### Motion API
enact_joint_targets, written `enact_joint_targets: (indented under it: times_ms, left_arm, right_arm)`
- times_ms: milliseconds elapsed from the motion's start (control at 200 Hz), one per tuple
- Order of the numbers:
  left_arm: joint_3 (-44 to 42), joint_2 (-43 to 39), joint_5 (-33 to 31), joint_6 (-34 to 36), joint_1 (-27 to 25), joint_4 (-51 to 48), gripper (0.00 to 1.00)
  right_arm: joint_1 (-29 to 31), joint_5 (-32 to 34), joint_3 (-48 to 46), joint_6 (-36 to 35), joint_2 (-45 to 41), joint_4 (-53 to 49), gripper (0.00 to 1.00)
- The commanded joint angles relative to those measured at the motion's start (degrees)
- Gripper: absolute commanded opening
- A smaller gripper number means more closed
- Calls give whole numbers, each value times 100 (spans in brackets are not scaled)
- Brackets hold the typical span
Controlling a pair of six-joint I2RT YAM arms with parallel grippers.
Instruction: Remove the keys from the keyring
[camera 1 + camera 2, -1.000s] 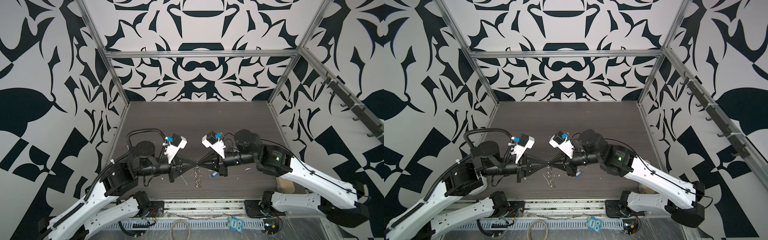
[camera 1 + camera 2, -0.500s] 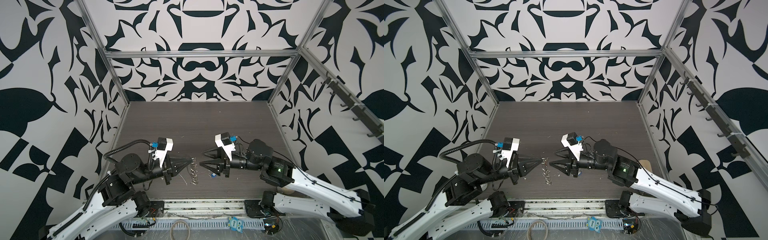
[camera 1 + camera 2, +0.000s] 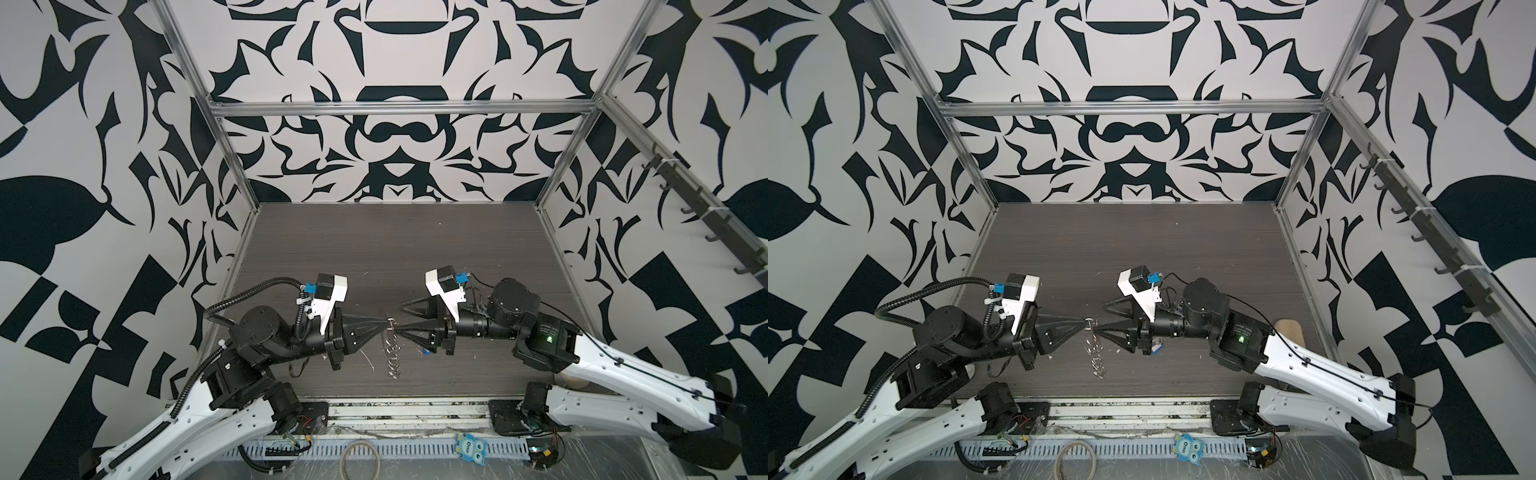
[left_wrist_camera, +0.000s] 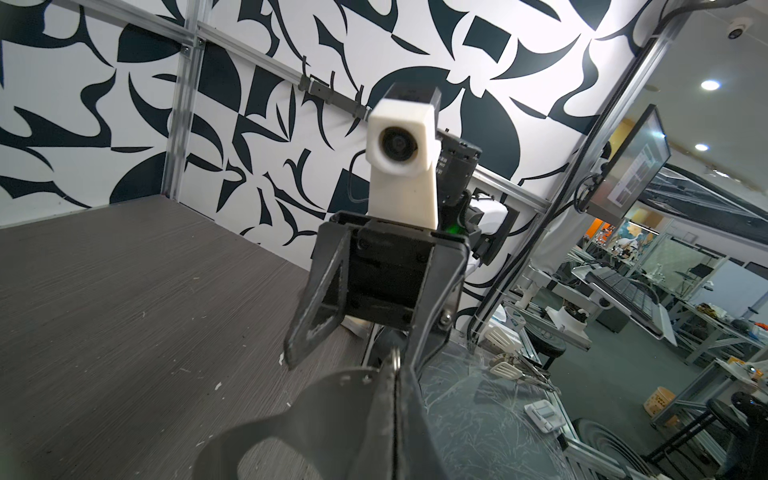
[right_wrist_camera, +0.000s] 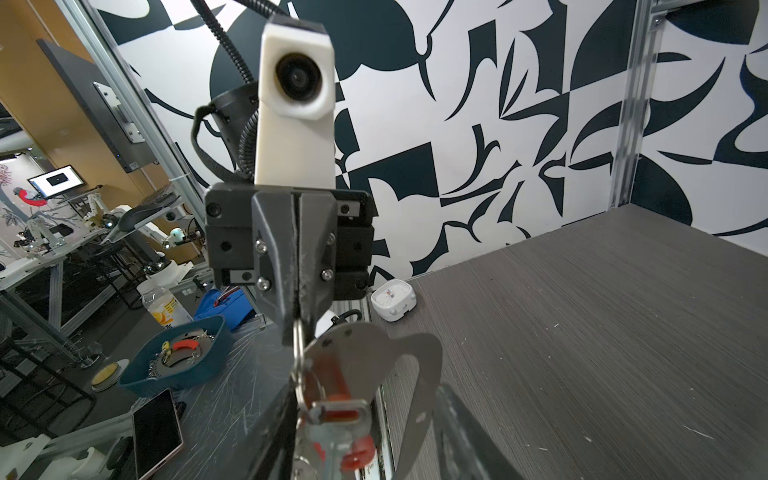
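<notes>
The left gripper (image 3: 384, 321) has its fingers pressed together on the top split ring (image 5: 297, 336) of the keyring (image 3: 391, 353). The keyring hangs below that pinch, and its grey D-shaped plate shows edge-on in both top views. I cannot tell whether its lowest ring touches the dark wood-grain table (image 3: 374, 249).

The right gripper (image 3: 399, 319) faces the keyring from the opposite side with its fingers apart and nothing held. One fingertip sits just beside the pinched ring; the other stands higher, clear of it.

In the right wrist view the red-tagged key (image 5: 338, 415) hangs from a ring against the plate, attached to the keyring. A small blue tag (image 3: 1156, 349) lies on the table near the keyring, under the right gripper and apart from the rings. The key on it is too small to make out.

Beyond the table's front edge, on the camera's side of the keyring, a blue owl-shaped sticker (image 3: 468, 447) reads "One".
</notes>
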Motion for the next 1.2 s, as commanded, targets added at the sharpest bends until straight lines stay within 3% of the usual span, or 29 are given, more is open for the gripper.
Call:
enact_joint_targets:
  times_ms: [0,415,575,895,1195]
  left_arm:
    - [-12,-71,180,-69,5,388,0]
    - [5,92,424,-147,2,527,0]
    - [-20,13,241,-139,3,529,0]
    - [-143,-106,-170,-213,3,818,0]
    - [-178,-88,-227,-290,5,1174,0]
  right_arm:
    - [32,-53,-129,-23,-205,355,55]
    - [42,-415,-92,95,45,700,48]
    - [55,-443,-77,103,43,709,38]
    - [99,-423,-134,155,21,640,0]
    - [269,-389,-114,113,285,142,0]
